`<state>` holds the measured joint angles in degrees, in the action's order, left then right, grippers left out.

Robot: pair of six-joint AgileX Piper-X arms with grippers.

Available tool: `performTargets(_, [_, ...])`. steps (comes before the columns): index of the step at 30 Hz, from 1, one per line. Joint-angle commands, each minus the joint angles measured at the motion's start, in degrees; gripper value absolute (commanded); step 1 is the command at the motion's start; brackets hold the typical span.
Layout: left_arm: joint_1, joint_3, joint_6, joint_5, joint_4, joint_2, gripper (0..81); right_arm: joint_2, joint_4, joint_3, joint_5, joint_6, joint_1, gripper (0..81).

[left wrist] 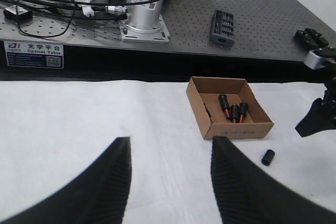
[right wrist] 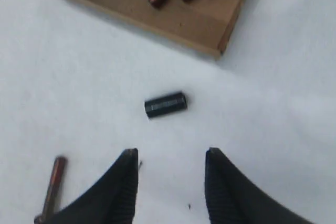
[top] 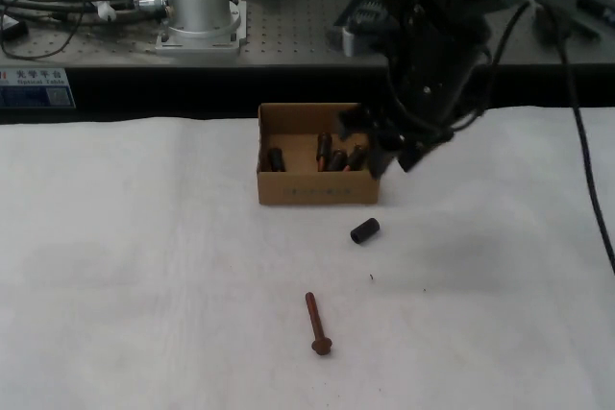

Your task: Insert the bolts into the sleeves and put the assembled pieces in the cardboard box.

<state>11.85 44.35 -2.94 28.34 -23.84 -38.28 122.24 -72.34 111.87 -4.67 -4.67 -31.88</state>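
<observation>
Bolt (top: 318, 324) nearest the viewer, lying loose on the white surface (top: 115, 266). One sleeve (top: 364, 230) lies apart from it, just in front of the cardboard box (top: 317, 189), which holds several assembled pieces (top: 332, 156) (so this looks like the last pair to join). Right arm (top: 428, 55) hangs over the box's right corner.

Left wrist view: left jaws spread and empty over the surface, well apart from the box.

Right wrist view: right jaws spread and empty. The sleeve (right wrist: 166, 104) lies just ahead of their gap, probably the intended pick-up.
</observation>
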Motion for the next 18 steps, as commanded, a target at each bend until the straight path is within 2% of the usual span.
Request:
performTargets(1, [0.15, 0.15, 0.33, 1.99, 0.34, 0.07, 34.8, -6.24, -2.92, -6.81, 0.69, 0.91, 0.16, 30.0])
performTargets(5, [-1.19, 0.15, 0.33, 1.99, 0.34, 0.07, 34.8, -15.57, 0.43, -19.27, 0.69, 0.80, -0.87, 25.3])
performTargets(12, [-5.02, 0.15, 0.33, 1.99, 0.34, 0.07, 34.8, -34.42, 7.60, -42.00, -0.18, -3.74, -4.38, 25.1])
performTargets(18, [-5.87, 0.15, 0.33, 1.89, 0.34, 0.07, 34.8, -46.42, 12.17, -52.12, -0.18, -11.51, -6.58, 25.1])
